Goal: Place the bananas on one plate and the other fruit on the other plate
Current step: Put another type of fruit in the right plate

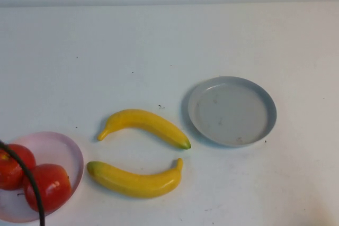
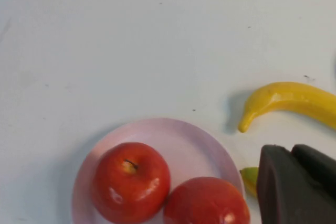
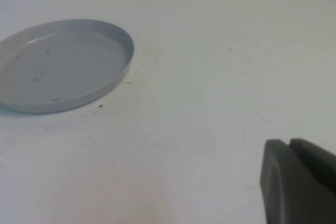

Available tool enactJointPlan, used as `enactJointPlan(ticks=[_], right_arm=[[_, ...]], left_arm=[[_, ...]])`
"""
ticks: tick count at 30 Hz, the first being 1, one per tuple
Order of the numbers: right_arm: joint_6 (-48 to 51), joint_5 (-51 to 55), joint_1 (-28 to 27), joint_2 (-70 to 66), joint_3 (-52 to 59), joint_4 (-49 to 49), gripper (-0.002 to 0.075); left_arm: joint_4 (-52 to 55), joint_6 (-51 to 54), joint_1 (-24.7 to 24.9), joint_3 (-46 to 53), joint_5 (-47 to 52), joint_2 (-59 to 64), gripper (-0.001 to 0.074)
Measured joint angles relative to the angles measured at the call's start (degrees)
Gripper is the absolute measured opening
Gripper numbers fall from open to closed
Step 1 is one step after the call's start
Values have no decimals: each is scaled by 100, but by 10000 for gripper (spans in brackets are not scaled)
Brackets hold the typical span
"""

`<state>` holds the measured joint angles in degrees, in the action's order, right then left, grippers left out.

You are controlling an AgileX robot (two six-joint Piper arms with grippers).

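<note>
1. from the raised camera i see both red apples (image 1: 32,181) already sitting in the pink plate (image 1: 66,149) at the near left, touching each other, so i judge the fruit half done and the bananas next
2. the two bananas (image 1: 145,123) lie on the bare table between the plates, apart from each other; the far one ends just beside the grey-blue plate (image 1: 267,104), which holds nothing
3. the left gripper (image 2: 294,182) hangs above the pink plate's edge, close to the green tip of the near banana (image 2: 249,178); its fingers look pressed together with nothing between them
4. the right gripper (image 3: 299,182) hovers over bare table near the grey-blue plate (image 3: 123,51); fingers likewise look closed and empty
5. i'd take the far banana with the right arm, since it lies nearest the target: open wide, come down across its middle, squeeze gently as the skin looks slick
6. what's in the way: little. a black cable (image 1: 26,175) crosses the apples in the high view, and the plate's raised rim needs clearing on the way in
</note>
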<state>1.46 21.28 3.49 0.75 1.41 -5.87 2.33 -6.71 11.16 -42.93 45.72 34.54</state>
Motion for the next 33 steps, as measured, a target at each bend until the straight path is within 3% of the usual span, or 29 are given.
enactJointPlan(ticks=[6, 11, 22, 26, 33], right_arm=[[0, 0, 0, 0, 0, 0, -15], [0, 0, 0, 0, 0, 0, -15], [0, 0, 0, 0, 0, 0, -15], [0, 0, 0, 0, 0, -11, -15], [0, 0, 0, 0, 0, -20, -15]], left_arm=[[-233, 163, 0, 1163, -523, -852, 4], [28, 100, 0, 1549, -842, -980, 4], [83, 242, 0, 3399, -5070, -1055, 4], [50, 242, -48, 3831, -5253, -1616, 4], [-17, 462, -478, 4149, -4414, -3073, 4]])
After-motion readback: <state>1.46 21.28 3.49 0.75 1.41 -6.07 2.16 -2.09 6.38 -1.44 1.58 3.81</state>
